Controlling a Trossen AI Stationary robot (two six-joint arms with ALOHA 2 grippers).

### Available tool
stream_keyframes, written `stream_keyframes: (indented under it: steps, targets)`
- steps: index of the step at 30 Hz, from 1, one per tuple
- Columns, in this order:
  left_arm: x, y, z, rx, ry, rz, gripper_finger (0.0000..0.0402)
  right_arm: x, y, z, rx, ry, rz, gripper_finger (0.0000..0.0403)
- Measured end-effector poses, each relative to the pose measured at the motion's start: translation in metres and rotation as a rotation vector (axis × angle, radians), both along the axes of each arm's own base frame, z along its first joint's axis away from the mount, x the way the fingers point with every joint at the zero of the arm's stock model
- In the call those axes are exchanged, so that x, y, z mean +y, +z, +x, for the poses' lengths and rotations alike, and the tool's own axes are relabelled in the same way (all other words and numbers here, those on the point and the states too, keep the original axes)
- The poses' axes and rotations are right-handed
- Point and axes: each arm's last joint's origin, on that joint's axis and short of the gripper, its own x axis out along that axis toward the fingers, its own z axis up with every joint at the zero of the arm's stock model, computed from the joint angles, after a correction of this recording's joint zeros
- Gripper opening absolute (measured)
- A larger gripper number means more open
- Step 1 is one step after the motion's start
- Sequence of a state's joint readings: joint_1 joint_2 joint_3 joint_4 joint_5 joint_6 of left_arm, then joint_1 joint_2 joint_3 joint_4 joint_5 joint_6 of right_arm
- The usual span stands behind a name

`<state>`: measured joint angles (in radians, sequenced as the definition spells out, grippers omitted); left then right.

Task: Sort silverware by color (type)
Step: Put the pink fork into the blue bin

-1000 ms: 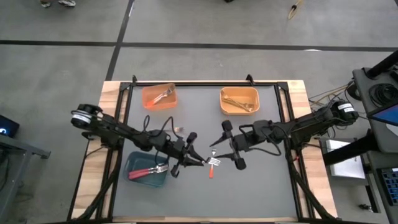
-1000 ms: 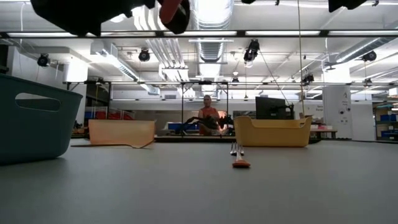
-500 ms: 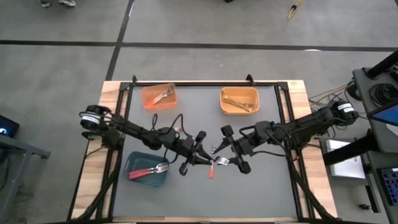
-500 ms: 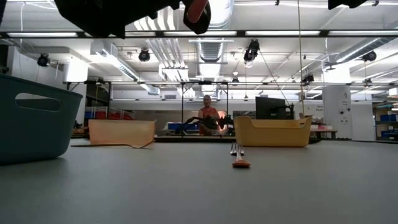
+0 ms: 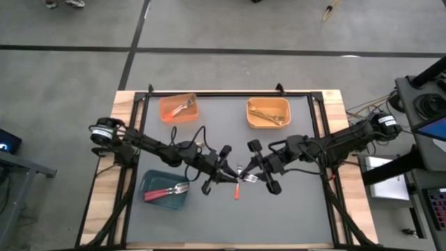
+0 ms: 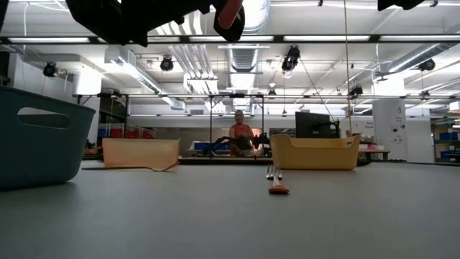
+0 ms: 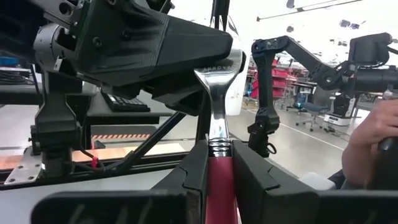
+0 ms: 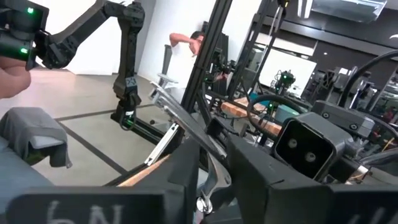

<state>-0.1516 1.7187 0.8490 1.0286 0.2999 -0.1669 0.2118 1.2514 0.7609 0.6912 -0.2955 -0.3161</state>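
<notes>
Dark grey worktop point(image 5: 230, 213) w/ wood border, on grey floor. Low view: big workshop beyond, strip lights, ducts, a person point(image 6: 239, 137) far back. Right wrist view: a hand point(image 8: 12, 74) at the frame's edge.

Bins: orange bin point(image 5: 178, 108) far left w/ a fork inside; yellow-orange bin point(image 5: 268, 112) far right w/ gold forks; teal bin point(image 5: 164, 191) near left w/ red-handled forks. All three well apart from mid-worktop.

Both arms meet over mid-worktop, raised off it. Left gripper point(image 5: 228, 176): jaws closed on red fork point(image 7: 216, 143), handle betw. the pads, metal end sticking forward. Right gripper point(image 5: 252, 174) just beside, facing it; the fork's head point(image 8: 186, 127) lies betw. its jaws, which look closed in around it. Firm grip or not: can't tell.

One orange fork point(image 5: 237, 191) flat on worktop, right below the grippers, not touched. Low view shows it point(image 6: 276, 185) alone mid-surface.

Near right part of worktop open. Cables loop by both wrists.
</notes>
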Motion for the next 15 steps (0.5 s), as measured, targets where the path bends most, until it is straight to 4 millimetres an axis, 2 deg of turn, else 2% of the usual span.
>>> stream_keyframes:
  steps: [8,15]
  targets:
    - [0.0025,-0.0002,0.0004,0.007,-0.001,-0.009,0.0034,-0.0004,-0.0001,0.0002,-0.003,-0.009,-0.007,0.0024]
    - [0.0053,-0.0008,0.0011,0.023,0.010,-0.021,0.0098,-0.0012,-0.0009,0.0006,0.026,-0.030,0.031,0.0010]
